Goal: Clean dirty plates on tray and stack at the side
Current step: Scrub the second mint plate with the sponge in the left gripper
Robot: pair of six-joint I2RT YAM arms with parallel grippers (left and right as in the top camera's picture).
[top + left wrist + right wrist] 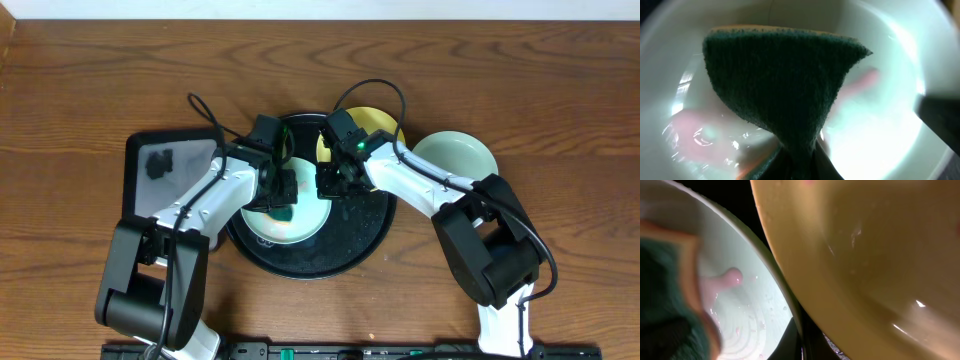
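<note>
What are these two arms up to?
The left gripper presses a green sponge onto a pink-smeared mint plate on the round tray. The right gripper sits at that plate's rim, apparently steadying it. A yellow plate lies at the tray's far edge. A second mint plate lies on the table beside the tray.

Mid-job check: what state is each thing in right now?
Mint plate: on the tray, pink-smeared, under the sponge.
Left gripper: shut on the sponge.
Yellow plate: at the tray's far edge, partly hidden.
Second mint plate: on the table, off the tray.
Right gripper: by the mint plate's rim, grip unclear.
</note>
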